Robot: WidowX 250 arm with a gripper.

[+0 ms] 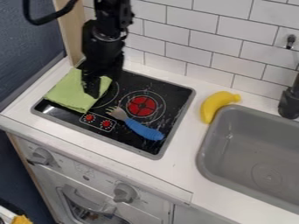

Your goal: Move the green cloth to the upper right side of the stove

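Observation:
The black gripper (93,89) hangs over the left part of the stove, its tips at the right portion of the green cloth. The green cloth (71,94) lies flat, folded into a rough square, over the left side of the black stove (131,138) and reaching its left edge. The arm covers part of the cloth's upper right portion. Whether the gripper holds any of the cloth cannot be made out.
A fork with a blue handle (144,130) lies on the stove, below the red burner (142,106). A yellow banana (216,105) rests on the counter between stove and grey sink (211,146). The tiled wall (192,47) stands behind, and a black faucet (289,103) at the right.

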